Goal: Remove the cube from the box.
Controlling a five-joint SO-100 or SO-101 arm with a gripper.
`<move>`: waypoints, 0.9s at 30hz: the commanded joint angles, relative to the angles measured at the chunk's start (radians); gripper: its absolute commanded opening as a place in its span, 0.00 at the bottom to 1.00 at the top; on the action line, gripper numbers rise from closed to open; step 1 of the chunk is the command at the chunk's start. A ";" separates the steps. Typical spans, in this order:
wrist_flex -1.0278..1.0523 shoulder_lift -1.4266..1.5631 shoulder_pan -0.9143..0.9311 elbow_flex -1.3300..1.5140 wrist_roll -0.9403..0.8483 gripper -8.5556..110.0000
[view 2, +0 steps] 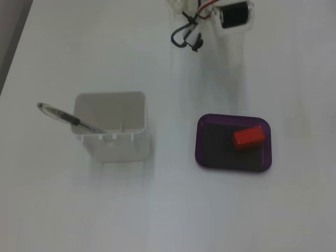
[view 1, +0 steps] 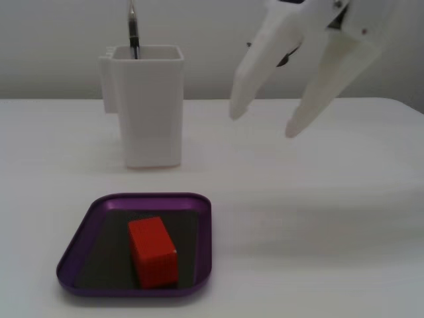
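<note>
The red-orange cube (view 1: pixel 154 250) lies inside the shallow purple box (view 1: pixel 74 254) at the front left of the table in a fixed view. It also shows in the other fixed view (view 2: pixel 249 137), towards the right end of the box (view 2: pixel 199 144). My white gripper (view 1: pixel 264 123) hangs in the air at the upper right, to the right of the box. Its jaws are spread apart and hold nothing. In the view from above only the arm's motor and wires (view 2: pixel 234 14) show clearly at the top edge.
A tall white square container (view 1: pixel 149 106) with a pen (view 1: pixel 133 30) in it stands behind the box. From above, the container (view 2: pixel 110 123) sits left of the box, with the pen (view 2: pixel 63 116) leaning out to the left. The table is white.
</note>
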 commanded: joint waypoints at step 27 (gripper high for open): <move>0.005 -0.910 -0.020 -0.841 0.002 0.24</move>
